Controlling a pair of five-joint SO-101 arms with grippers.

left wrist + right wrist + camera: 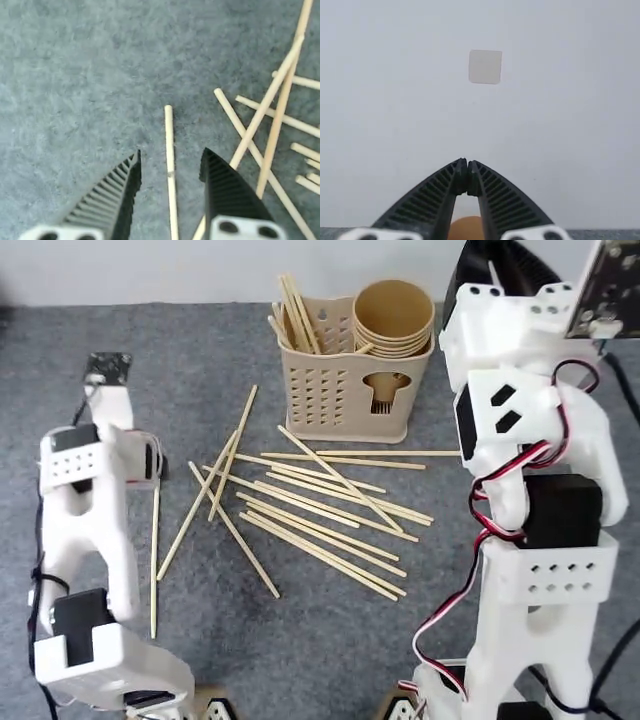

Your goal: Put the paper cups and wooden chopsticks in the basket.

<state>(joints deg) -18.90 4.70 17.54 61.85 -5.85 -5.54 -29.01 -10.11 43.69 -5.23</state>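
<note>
Counter: a grey, felt-like counter [120,340] carries all the things.
Basket: a beige perforated plastic basket [330,390] stands upright at the far side of the counter, between the two arms and nearer the right one. It has two compartments.
Cups: a stack of brown paper cups [393,310] sits nested in the compartment on the right arm's side, with the rims above the basket wall.
Sticks in basket: a bundle of pale wooden chopsticks [297,310] leans in the other compartment, with its tops poking out.
Loose sticks: a scatter of wooden chopsticks [320,510] lies flat on the counter in front of the basket, many of them crossing one another.
Lone stick: a single wooden chopstick [170,130] lies apart from the scatter, close beside the white left arm [85,510].
Left tool: the left tool [171,154] is partly open and low over the counter. Its black ridged fingers [125,185] stand on either side of the single wooden chopstick, which runs down the gap with clear space on both sides. Ends of the scatter lie just beside one finger.
Right tool: the right tool [467,165] has its ridged tips pressed together with nothing between them. It is raised and faces a white wall [395,100] that bears a pale square patch [485,66]. A tan rounded shape shows beneath it; what it is cannot be told.
Right arm: the white right arm [520,440] stands tall just beside the basket.
</note>
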